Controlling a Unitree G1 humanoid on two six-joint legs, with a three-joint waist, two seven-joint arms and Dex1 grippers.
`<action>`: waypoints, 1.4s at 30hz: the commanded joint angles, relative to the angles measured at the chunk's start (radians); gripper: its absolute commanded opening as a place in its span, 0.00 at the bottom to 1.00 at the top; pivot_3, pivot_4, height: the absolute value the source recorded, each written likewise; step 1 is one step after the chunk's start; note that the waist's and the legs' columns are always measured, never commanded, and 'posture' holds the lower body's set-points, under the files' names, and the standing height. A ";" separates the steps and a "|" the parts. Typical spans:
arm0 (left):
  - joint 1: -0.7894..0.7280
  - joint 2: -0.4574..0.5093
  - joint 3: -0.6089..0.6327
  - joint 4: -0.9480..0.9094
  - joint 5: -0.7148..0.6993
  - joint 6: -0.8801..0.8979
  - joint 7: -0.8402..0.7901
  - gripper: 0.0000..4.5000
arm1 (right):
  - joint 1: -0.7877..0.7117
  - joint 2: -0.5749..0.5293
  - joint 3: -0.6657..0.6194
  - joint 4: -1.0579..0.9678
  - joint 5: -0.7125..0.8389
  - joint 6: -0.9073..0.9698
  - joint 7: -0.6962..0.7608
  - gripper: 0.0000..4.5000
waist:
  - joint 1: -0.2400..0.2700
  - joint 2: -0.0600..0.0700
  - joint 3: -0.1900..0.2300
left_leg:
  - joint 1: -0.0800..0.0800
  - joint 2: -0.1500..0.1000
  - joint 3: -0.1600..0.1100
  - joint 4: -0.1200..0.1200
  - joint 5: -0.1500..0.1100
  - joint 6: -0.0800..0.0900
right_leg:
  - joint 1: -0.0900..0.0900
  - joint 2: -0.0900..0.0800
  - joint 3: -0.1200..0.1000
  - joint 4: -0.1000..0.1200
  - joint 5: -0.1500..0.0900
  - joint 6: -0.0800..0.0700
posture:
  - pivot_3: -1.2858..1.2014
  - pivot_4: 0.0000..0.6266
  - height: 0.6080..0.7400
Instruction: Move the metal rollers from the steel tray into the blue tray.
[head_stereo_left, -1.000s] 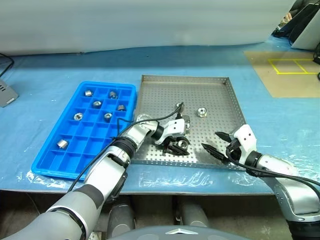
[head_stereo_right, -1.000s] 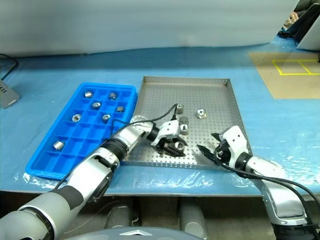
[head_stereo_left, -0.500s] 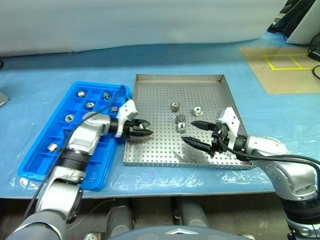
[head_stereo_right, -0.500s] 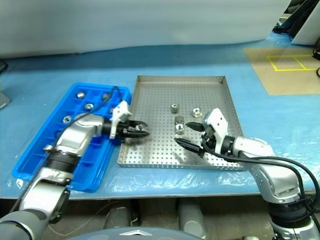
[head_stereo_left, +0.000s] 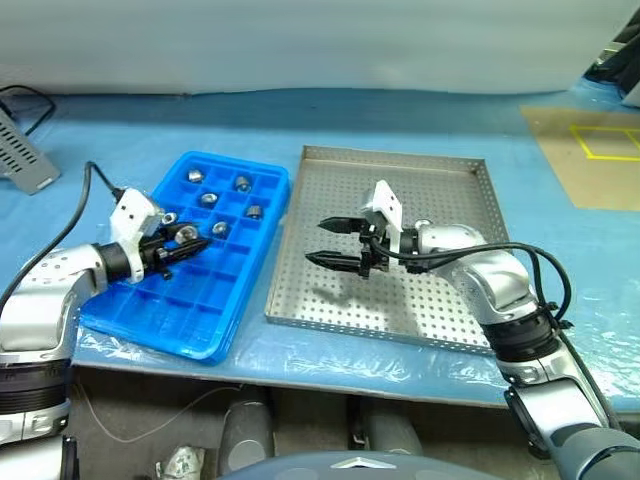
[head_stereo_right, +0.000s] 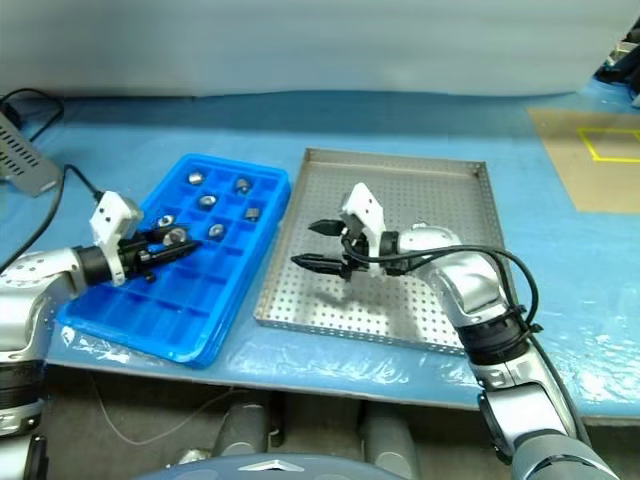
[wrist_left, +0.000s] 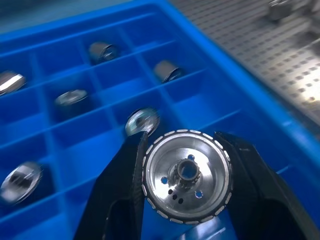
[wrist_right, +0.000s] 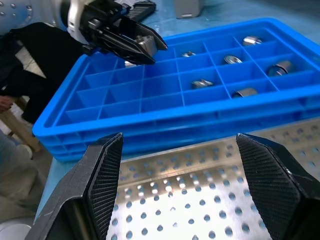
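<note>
While my left gripper (head_stereo_left: 185, 245) is clamped on one small shiny silver metal roller (wrist_left: 187, 175), I hold it above the bright blue plastic tray with its grid of square compartments (head_stereo_left: 230, 310), over the middle rows near the tray's outer side. So I judge the step in hand to be the delivery of this roller. Several other rollers (head_stereo_left: 207, 199) already lie in far compartments. Next I should pick a vacant cell beneath, lower the roller squarely into it clear of the dividers, and only then let my fingers part. My right gripper (head_stereo_left: 338, 243) hangs with its fingers spread wide and holding nothing over the large square perforated steel tray (head_stereo_left: 440, 320), pointing towards the blue tray.
</note>
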 joint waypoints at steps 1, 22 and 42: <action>0.032 0.013 0.068 0.036 0.034 -0.058 0.105 0.39 | -0.036 0.024 0.015 0.009 -0.012 -0.036 0.030 0.84 | 0.009 -0.001 0.000 | 0.000 0.000 0.000 0.001 0.000 0.000 | 0.000 0.000 0.000 0.001 0.000 0.000 | 0.54 0.24 1.00; -0.218 -0.097 -0.138 0.201 0.057 -0.148 0.150 0.39 | 0.016 0.040 0.016 0.001 -0.081 -0.057 0.028 0.84 | 0.094 -0.003 0.001 | 0.006 -0.001 -0.005 -0.007 0.010 -0.016 | 0.002 -0.005 0.001 0.014 -0.004 0.007 | 0.52 0.24 1.00; -0.292 -0.018 -0.225 0.404 0.114 -0.210 0.106 0.39 | 0.044 0.052 0.001 -0.047 -0.078 -0.034 -0.043 0.84 | 0.032 -0.010 0.002 | -0.010 0.003 -0.003 -0.001 0.012 -0.017 | -0.018 0.008 -0.001 0.018 0.003 -0.002 | 0.50 0.24 1.00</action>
